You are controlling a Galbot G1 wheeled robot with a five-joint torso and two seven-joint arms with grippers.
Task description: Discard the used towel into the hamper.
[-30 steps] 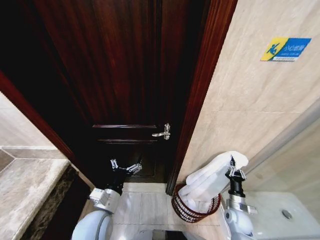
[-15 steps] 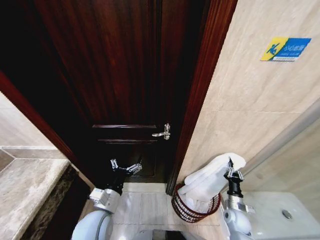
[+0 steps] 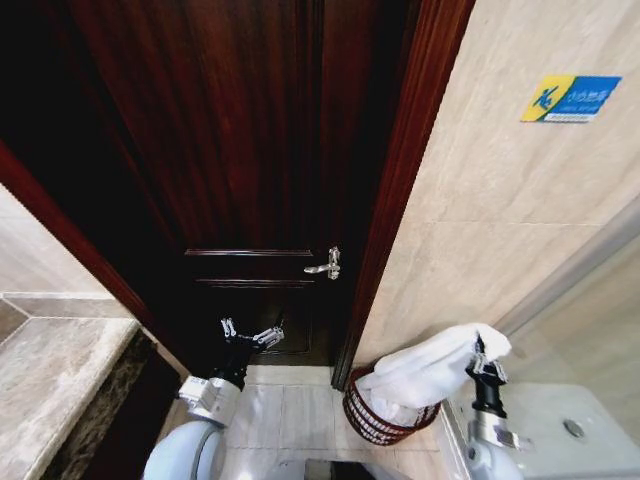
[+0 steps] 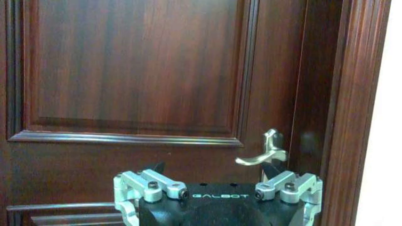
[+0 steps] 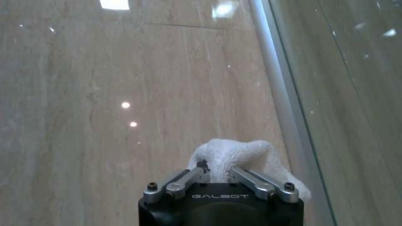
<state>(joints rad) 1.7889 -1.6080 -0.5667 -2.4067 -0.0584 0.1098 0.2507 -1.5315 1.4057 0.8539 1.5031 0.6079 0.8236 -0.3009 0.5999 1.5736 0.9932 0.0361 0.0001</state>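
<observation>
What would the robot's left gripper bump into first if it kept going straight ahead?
Probably the dark wooden door. The left gripper, fingers open, points straight at its lower panel, just beside the silver door handle. Nothing seems to be between them.

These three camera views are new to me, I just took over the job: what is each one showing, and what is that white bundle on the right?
The wide picture comes from the robot's head, looking down past its two arms at a dark wooden door with a metal handle.

The left gripper hangs open and empty in front of the door. Its wrist camera looks over the gripper's body at the door panel.

The white bundle is the towel. The right gripper is shut on its upper end, and the lower end droops into the hamper, the red-brown wire basket on the floor by the tiled wall. The right wrist camera shows that gripper pinching the towel, with the wall behind.
</observation>
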